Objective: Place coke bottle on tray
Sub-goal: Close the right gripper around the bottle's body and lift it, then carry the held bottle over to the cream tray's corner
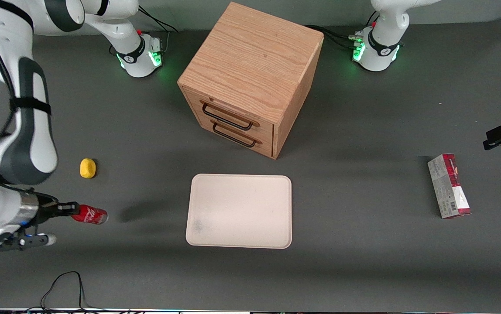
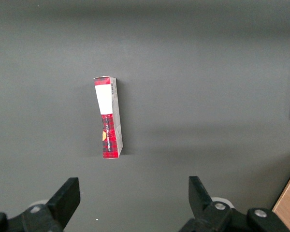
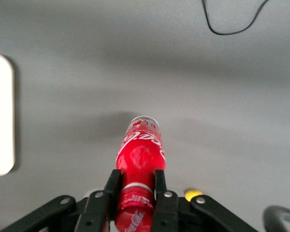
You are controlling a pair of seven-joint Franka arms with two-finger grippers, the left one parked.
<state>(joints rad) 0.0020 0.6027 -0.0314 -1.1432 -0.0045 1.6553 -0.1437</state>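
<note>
The coke bottle (image 1: 90,215) is a small glossy red bottle with white script, held upright with its silvery base pointing down at the table. My right gripper (image 1: 70,210) is shut on its neck and cap end, toward the working arm's end of the table. In the right wrist view the black fingers (image 3: 112,186) clamp the bottle (image 3: 140,154) at the neck, above the grey table. The cream-white tray (image 1: 239,211) lies flat in front of the cabinet, nearer the front camera, and is empty. Its edge shows in the right wrist view (image 3: 1,116).
A wooden two-drawer cabinet (image 1: 250,78) stands above the tray in the front view. A yellow lemon-like object (image 1: 87,168) lies beside the bottle, farther from the front camera. A red-and-grey carton (image 1: 449,186) lies toward the parked arm's end. A black cable (image 1: 65,288) loops near the table's front edge.
</note>
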